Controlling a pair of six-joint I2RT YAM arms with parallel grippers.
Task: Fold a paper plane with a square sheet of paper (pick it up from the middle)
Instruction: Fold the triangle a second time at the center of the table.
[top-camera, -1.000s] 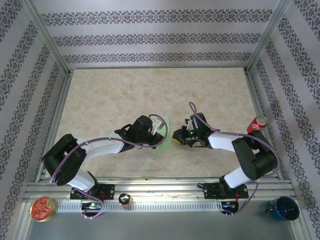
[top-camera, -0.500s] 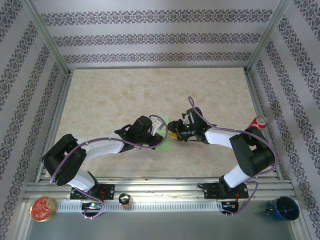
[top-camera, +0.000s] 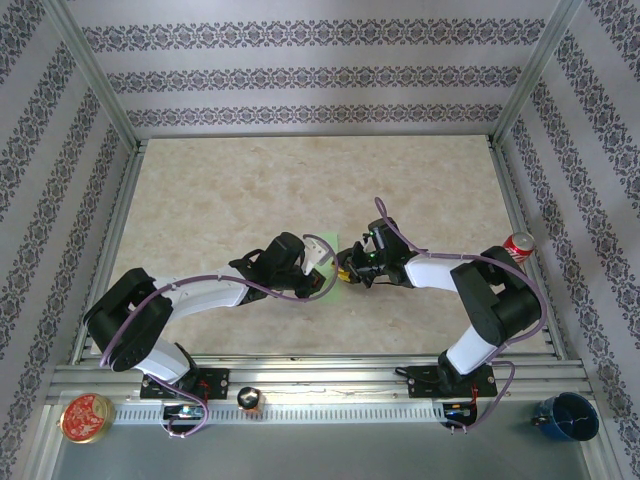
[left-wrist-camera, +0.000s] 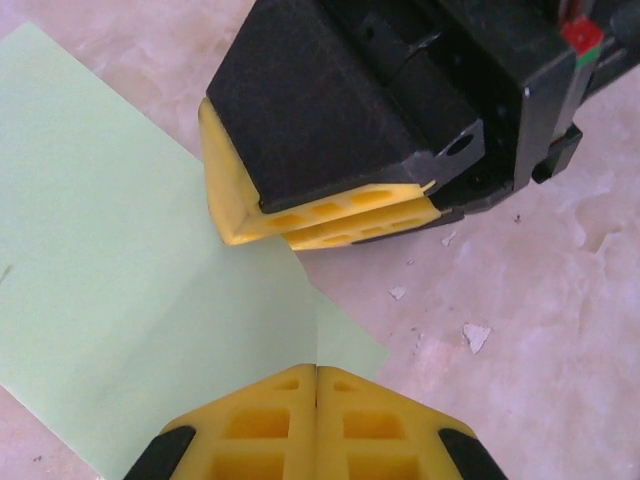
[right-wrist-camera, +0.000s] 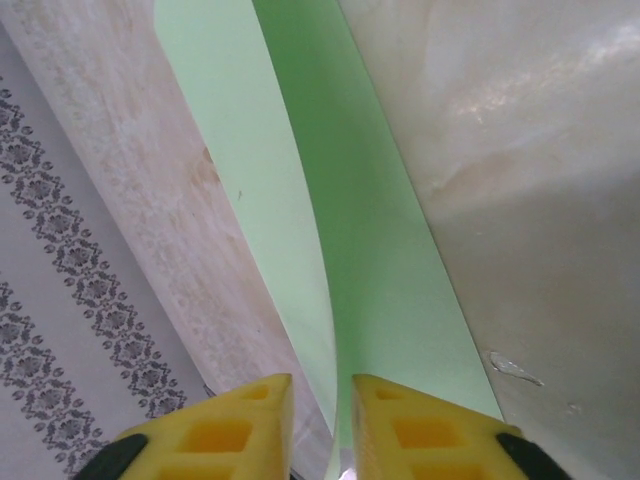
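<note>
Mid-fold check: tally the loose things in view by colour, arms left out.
Green: 1, thin pale-green paper sheet
Red: 2, red cylindrical drink can and round red-and-gold tin
Blue: 1, dark-blue mug
Dark: 1, small dark round object, kind unclear
Total: 5

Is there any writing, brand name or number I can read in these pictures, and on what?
Nothing is legible.
Red drinks can: any print too small to read.
Round red-and-gold tin: design too blurred to read.
Pale-green square sheet of paper: blank.
</note>
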